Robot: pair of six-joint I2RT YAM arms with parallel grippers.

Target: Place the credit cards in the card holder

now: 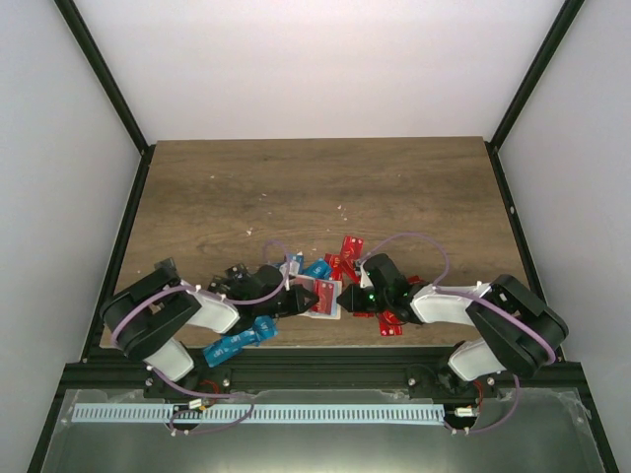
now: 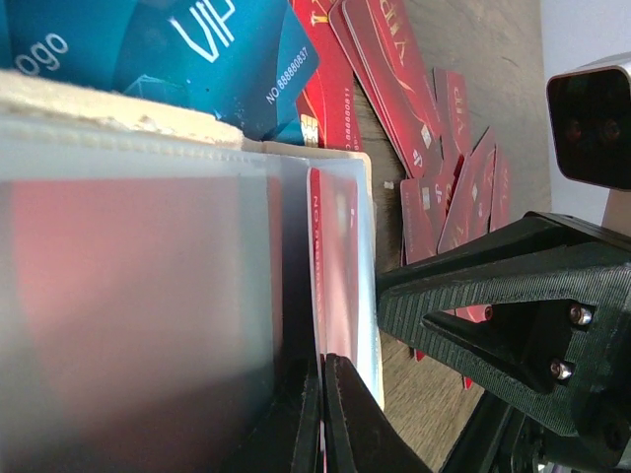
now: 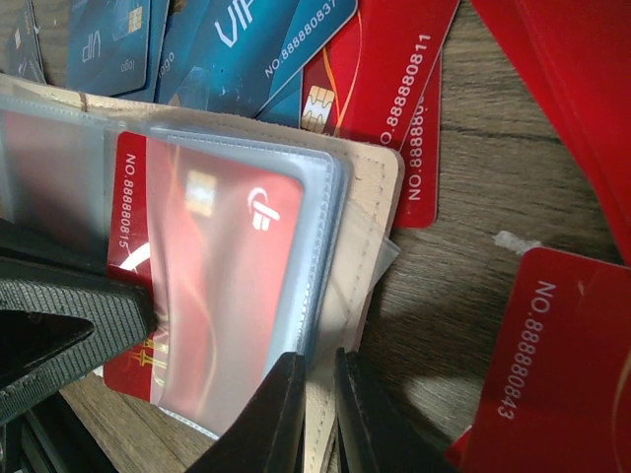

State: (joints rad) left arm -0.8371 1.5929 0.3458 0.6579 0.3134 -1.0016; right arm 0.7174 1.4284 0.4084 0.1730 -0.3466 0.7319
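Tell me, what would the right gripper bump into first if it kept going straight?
The card holder. The right gripper has its fingertips right at the holder's near edge, so going on it would probably push into the clear sleeve and the red card inside it. Depth is hard to judge here.

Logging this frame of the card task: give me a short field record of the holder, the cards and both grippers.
holder: pale beige card holder with clear plastic sleeves, lying on the wooden table
card in sleeve: one red credit card, partly inserted, one end sticking out
left gripper: shut on the exposed end of the red card
right gripper: appears shut on the holder's edge
loose cards: red cards and blue cards scattered around the holder
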